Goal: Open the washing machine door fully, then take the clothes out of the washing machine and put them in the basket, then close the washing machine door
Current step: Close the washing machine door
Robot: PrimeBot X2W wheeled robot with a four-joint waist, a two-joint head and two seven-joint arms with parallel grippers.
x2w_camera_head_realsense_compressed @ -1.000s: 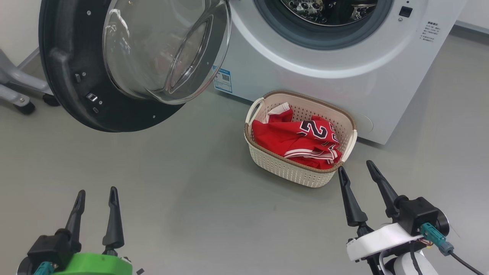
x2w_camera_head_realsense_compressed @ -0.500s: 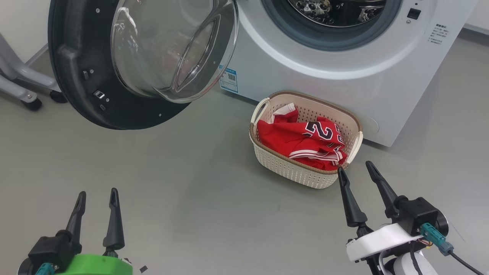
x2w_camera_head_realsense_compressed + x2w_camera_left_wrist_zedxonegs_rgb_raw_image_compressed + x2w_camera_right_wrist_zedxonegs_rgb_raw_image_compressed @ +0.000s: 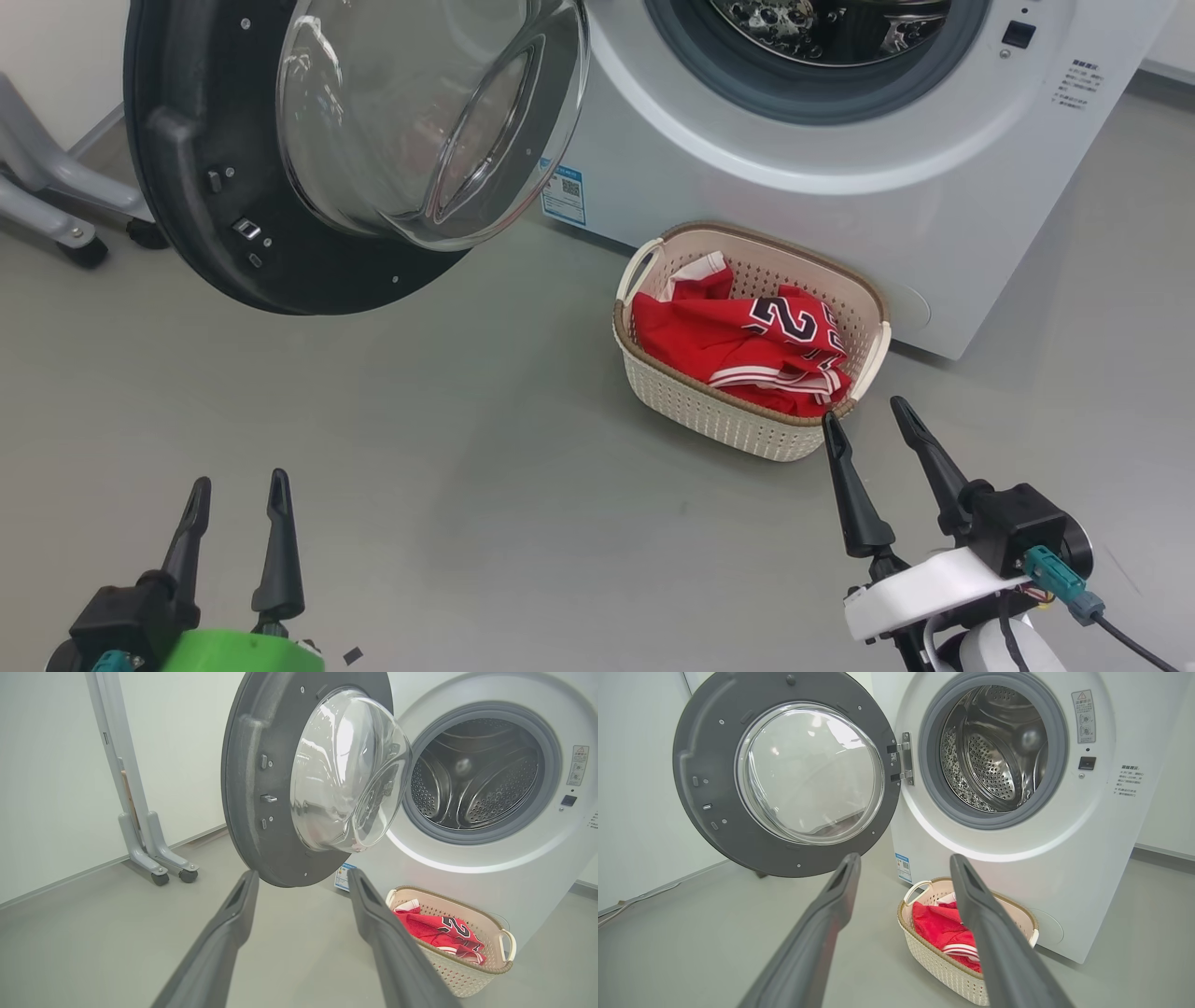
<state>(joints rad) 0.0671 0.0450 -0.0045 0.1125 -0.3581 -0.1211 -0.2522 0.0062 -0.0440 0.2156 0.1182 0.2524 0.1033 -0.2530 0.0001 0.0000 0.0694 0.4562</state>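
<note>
on the floor in front of the washing machine, the basket holds the clothes. the washing machine door hangs wide open at left. the left gripper and right gripper both hover empty, fingers apart.

The drum mouth of the washing machine is left unobstructed, the washing machine door being swung wide to its left. Open floor is offered between door and left claw. The basket, filled by the clothes, is set against the machine's front, near the right claw. A wheeled stand is parked left of the door.
</note>
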